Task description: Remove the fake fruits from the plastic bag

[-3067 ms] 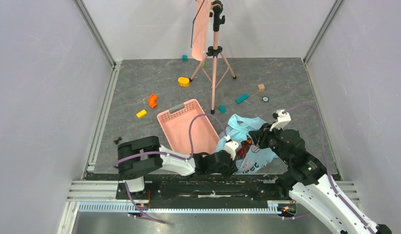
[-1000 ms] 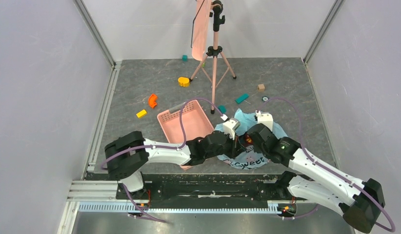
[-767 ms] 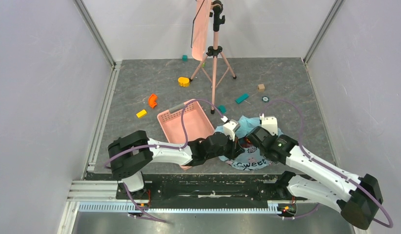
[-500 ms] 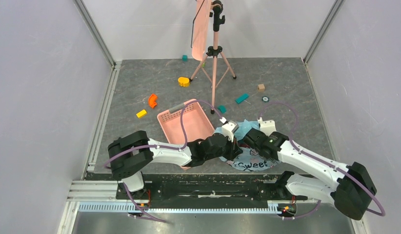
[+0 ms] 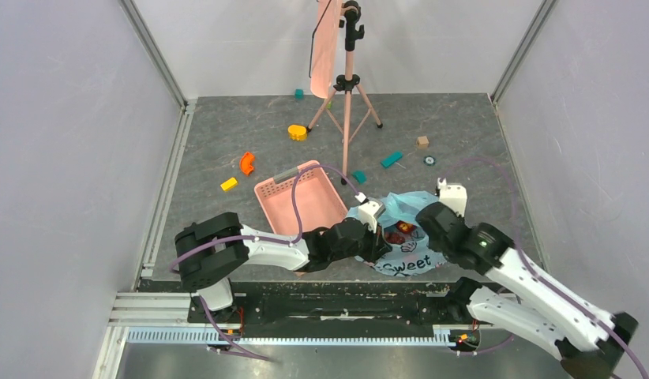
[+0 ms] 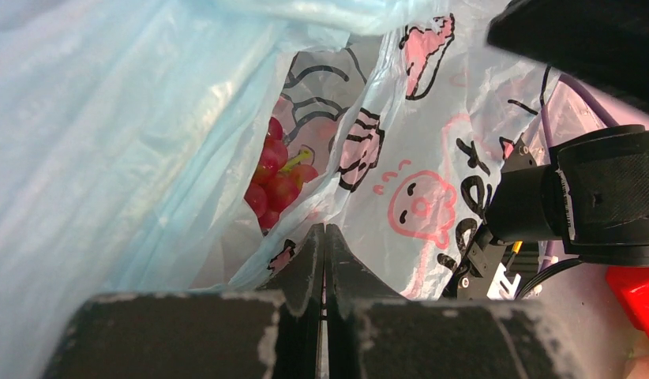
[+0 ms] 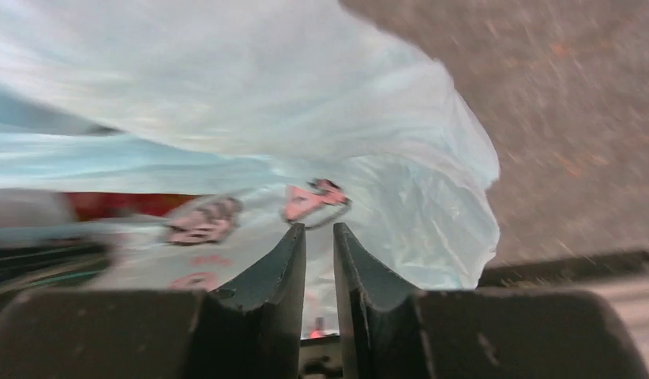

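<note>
The light-blue plastic bag (image 5: pixel 410 204) lies near the table's front edge, its "Sweet" panel facing the front. Dark-red fake fruits (image 5: pixel 399 234) show inside its mouth. In the left wrist view they are a red cluster (image 6: pixel 272 183) deep in the bag (image 6: pixel 140 118). My left gripper (image 5: pixel 381 242) is at the bag's left side, and its jaws are pressed together on the bag's edge (image 6: pixel 322 234). My right gripper (image 5: pixel 424 218) is just right of the mouth. In its own view (image 7: pixel 318 230) the jaws stand a narrow gap apart, empty, over the bag (image 7: pixel 305 103).
A pink basket (image 5: pixel 283 207) lies left of the bag, under my left arm. A tripod (image 5: pixel 347 103) stands at the back. Small toy blocks (image 5: pixel 247 163) (image 5: pixel 392 159) are scattered over the grey floor. The black front rail (image 5: pixel 345 300) runs close below the bag.
My right gripper has drawn back to the right, out of the bag's mouth. The bag has shifted and spread, so the fruits show more. My left gripper has kept its hold.
</note>
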### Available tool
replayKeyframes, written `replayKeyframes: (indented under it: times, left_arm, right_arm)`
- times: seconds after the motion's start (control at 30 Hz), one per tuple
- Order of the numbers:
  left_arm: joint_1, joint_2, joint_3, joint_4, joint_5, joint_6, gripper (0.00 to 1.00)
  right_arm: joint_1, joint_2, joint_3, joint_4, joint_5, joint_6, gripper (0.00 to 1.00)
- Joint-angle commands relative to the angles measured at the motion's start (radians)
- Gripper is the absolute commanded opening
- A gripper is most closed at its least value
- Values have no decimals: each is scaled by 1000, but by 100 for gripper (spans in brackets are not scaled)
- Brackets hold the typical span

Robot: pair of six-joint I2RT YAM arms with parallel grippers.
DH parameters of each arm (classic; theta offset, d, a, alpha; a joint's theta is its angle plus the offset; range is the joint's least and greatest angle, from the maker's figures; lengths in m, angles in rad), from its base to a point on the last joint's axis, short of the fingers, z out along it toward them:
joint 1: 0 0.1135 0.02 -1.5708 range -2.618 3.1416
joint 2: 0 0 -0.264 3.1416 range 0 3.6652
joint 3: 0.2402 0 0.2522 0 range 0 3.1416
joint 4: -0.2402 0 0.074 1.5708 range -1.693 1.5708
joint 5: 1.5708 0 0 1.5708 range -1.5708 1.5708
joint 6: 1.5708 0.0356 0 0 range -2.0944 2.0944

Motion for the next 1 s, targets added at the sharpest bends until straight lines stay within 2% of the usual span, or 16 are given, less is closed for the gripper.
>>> replayKeyframes:
  times: [0.0,0.17,0.23,0.37,0.5,0.6,0.73,0.8,0.9,0.97]
  left_arm:
    - [-6,12,4,56,5,3,2]
    - [-6,8,7,56,6,7,2]
    - [-6,6,9,56,9,10,2]
    - [-6,-1,8,57,10,13,2]
    - [-6,1,6,57,12,12,2]
    - [-6,0,1,62,11,9,2]
    - [-6,2,-3,65,11,5,2]
    - [-6,6,-5,67,10,3,2]
    - [-6,7,-9,67,8,0,2]
    - [-6,6,-11,68,6,0,2]
  right_arm:
    - [4,-131,75,195,-155,-141,21]
    - [4,-142,5,444,-437,-268,20]
    - [6,-124,-23,508,-480,-316,19]
    - [23,-68,-77,583,-455,-391,15]
    - [48,-18,-140,668,-332,-398,6]
    - [64,12,-183,708,-170,-363,1]
    - [70,15,-236,756,54,-262,1]
    - [70,23,-239,723,192,-168,3]
    - [68,75,-188,541,376,23,7]
    - [62,107,-161,444,426,119,18]
